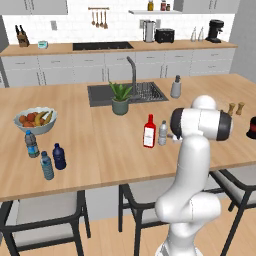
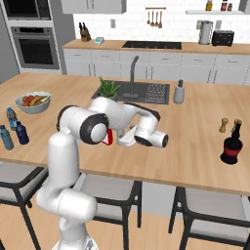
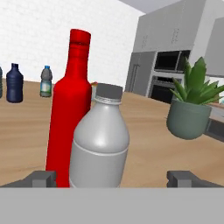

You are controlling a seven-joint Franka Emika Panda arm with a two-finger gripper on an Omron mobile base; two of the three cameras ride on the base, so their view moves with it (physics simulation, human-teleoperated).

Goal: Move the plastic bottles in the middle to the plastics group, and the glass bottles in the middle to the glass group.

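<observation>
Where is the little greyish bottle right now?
The greyish bottle stands mid-counter just right of the red bottle; in the hand view it sits between the open gripper's fingertips.

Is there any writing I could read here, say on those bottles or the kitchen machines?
No text can be read.
Red bottle: white label, print too blurred to read.
Water bottles: blue labels, too small to read.
Toaster, coffee machine: no readable markings.
</observation>
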